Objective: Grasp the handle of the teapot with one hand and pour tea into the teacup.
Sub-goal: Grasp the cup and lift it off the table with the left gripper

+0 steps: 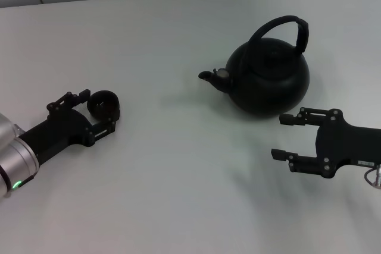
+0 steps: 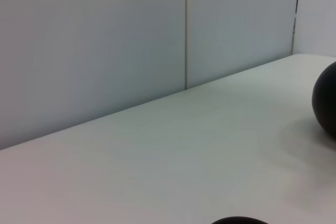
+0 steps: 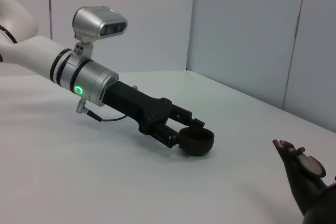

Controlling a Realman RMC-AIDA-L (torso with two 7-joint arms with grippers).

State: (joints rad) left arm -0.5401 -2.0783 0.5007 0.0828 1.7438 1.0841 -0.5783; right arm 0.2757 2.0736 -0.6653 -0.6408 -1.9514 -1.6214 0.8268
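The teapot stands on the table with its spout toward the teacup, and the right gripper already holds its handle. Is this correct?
Not quite. In the head view the right gripper is open beside the teapot, not touching the handle. The spout does point toward the teacup, which sits between the left gripper's fingers.

The squat black teapot (image 1: 271, 78) stands upright, handle (image 1: 284, 28) arched overhead; the small black teacup (image 1: 105, 103) sits well apart.
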